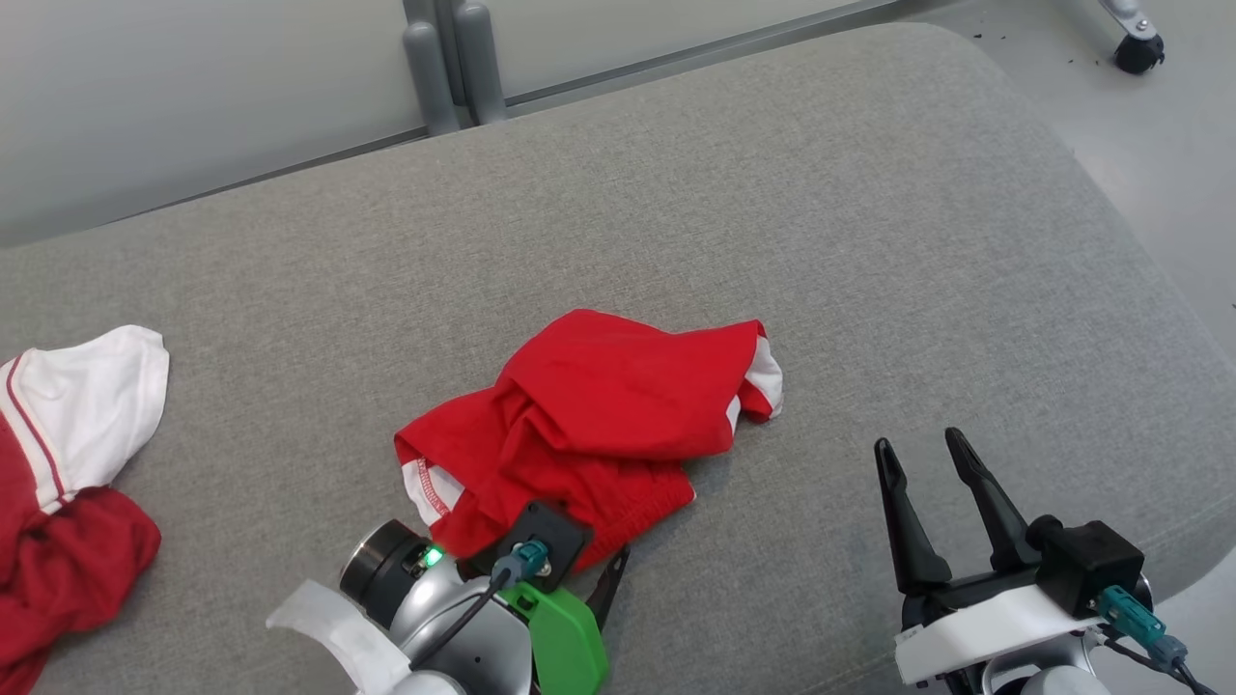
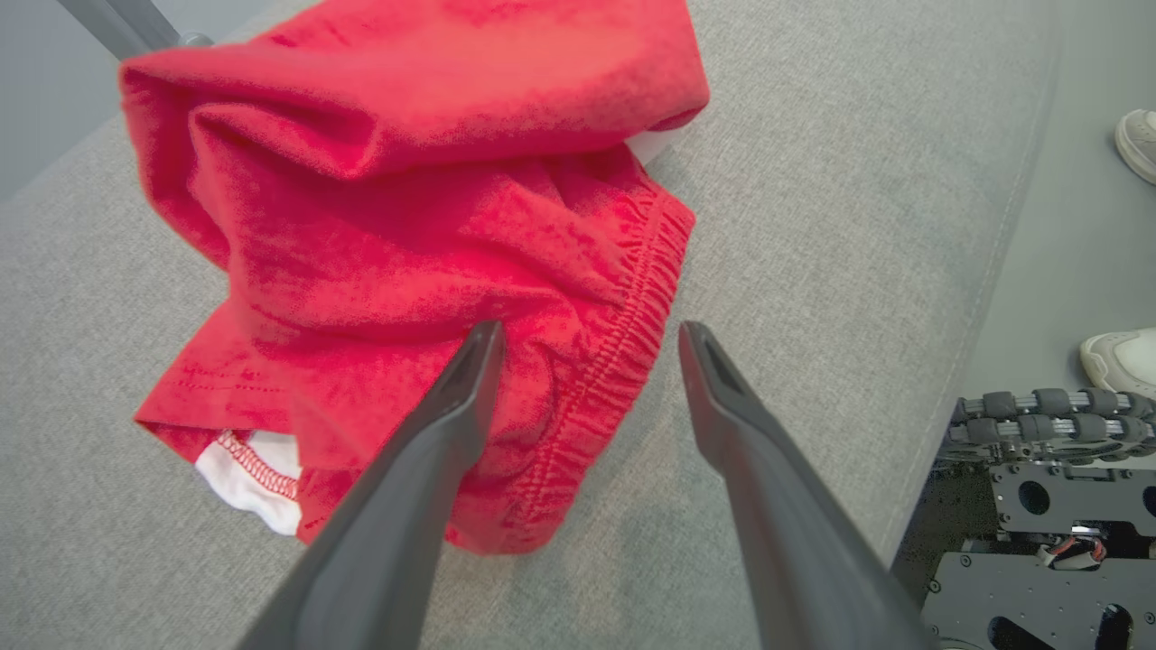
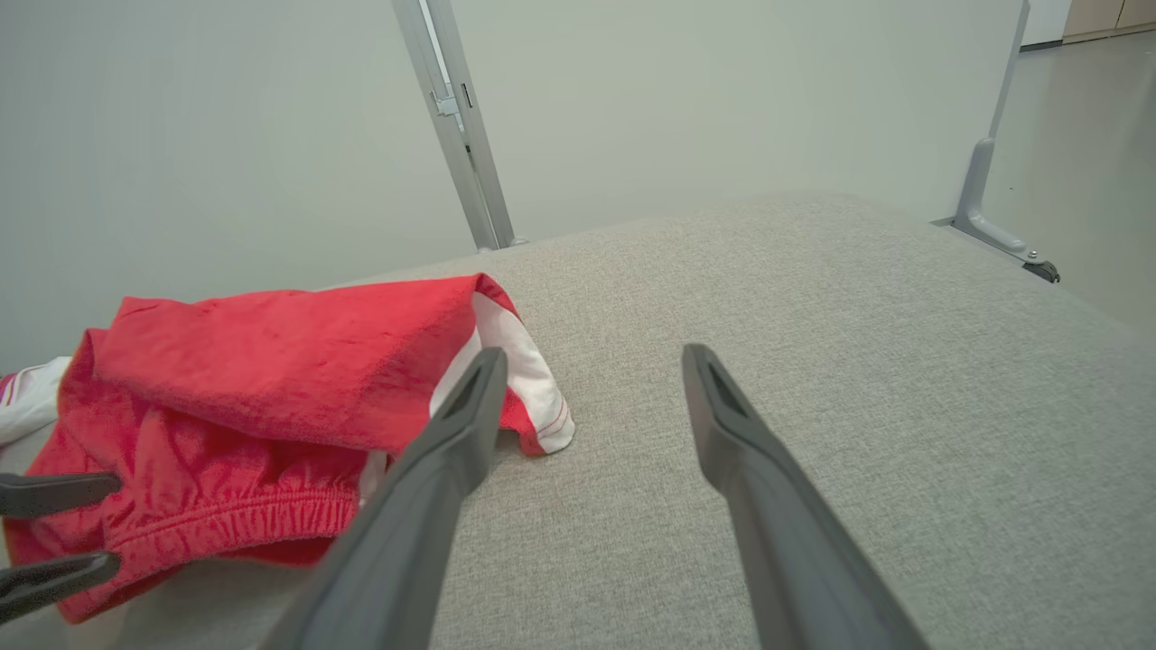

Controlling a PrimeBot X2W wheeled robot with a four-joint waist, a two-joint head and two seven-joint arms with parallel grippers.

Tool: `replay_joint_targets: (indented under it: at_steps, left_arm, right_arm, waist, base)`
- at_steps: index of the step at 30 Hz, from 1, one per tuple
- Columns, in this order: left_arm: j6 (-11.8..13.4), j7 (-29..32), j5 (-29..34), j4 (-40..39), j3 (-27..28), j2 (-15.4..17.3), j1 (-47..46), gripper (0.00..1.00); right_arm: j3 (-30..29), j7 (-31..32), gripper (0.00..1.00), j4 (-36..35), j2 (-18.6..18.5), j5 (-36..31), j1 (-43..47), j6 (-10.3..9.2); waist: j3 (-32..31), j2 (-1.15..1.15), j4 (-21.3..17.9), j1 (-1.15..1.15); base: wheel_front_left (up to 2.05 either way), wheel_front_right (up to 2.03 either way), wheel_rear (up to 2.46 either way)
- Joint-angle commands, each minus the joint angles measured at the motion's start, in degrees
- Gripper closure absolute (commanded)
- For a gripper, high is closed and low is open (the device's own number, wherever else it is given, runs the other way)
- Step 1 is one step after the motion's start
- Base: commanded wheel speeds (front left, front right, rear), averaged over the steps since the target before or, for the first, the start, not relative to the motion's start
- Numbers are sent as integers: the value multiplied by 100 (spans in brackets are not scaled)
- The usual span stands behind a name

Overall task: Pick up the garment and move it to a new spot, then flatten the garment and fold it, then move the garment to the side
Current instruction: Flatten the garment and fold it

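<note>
The garment (image 1: pixel 589 425) is a pair of red shorts with white trim, lying crumpled in the middle of the grey cushion (image 1: pixel 821 241). My left gripper (image 1: pixel 589 560) hovers at its near edge, partly hidden by its own wrist. In the left wrist view the left gripper (image 2: pixel 587 334) is open, its fingers straddling the garment's (image 2: pixel 406 181) elastic waistband with nothing gripped. My right gripper (image 1: pixel 919 442) stands open over bare cushion to the garment's right. In the right wrist view the right gripper (image 3: pixel 593 354) is empty beside the garment (image 3: pixel 271 361), and the left gripper's fingers (image 3: pixel 54 492) show at the left edge.
A second red and white garment (image 1: pixel 68 463) lies at the cushion's left edge. Metal posts (image 1: pixel 454 68) stand behind the cushion and a caster wheel (image 1: pixel 1139 48) sits on the floor at the far right. A person's shoes (image 2: pixel 1120 361) and my base (image 2: pixel 1039 506) are beside the cushion.
</note>
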Motion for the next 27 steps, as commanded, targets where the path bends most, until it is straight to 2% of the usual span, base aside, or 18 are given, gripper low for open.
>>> replay_joint_targets:
  at_steps: [1, 10, 11, 12, 13, 14, 19, 27]
  left_arm:
    - [23, -52, 29, 120, 16, -6, -83, 0]
    - [20, -347, 169, 974, 31, -9, -307, 0]
    - [-10, -350, 148, 1025, 29, 0, -313, 20]
    - [-34, -355, 127, 1069, 25, 13, -325, 53]
    - [-80, -307, 77, 1112, 11, 29, -329, 80]
    - [-128, -284, 34, 1123, 4, 41, -333, 100]
    - [-347, -76, -361, 747, 114, 71, -329, 100]
    - [-540, 517, -1393, -918, 691, 392, -476, 100]
  right_arm:
    - [-24, -18, 0, 11, -7, 42, -37, 1]
    - [-60, -18, 0, 30, -6, 158, -27, 1]
    - [-63, -17, 0, 32, -6, 171, -18, 1]
    - [-66, -17, 0, 33, -6, 183, -10, 1]
    - [-70, -18, 0, 37, -6, 195, -3, 1]
    - [-74, -18, 0, 42, -6, 201, 0, 1]
    - [-107, -18, 0, 38, -6, 239, 0, 1]
    - [-142, -17, 0, 41, -6, 275, 84, 1]
  waist:
    - [56, 64, -107, 0]
    - [114, 64, -288, 0]
    - [114, 64, -292, 0]
    - [113, 64, -292, 0]
    - [110, 64, -291, 0]
    - [106, 64, -287, 0]
    - [75, 64, -237, 0]
    - [-26, 64, -129, 0]
  base:
    - [0, 0, 0]
    - [0, 0, 0]
    - [0, 0, 0]
    - [0, 0, 0]
    - [0, 0, 0]
    - [0, 0, 0]
    - [0, 0, 0]
    - [0, 0, 0]
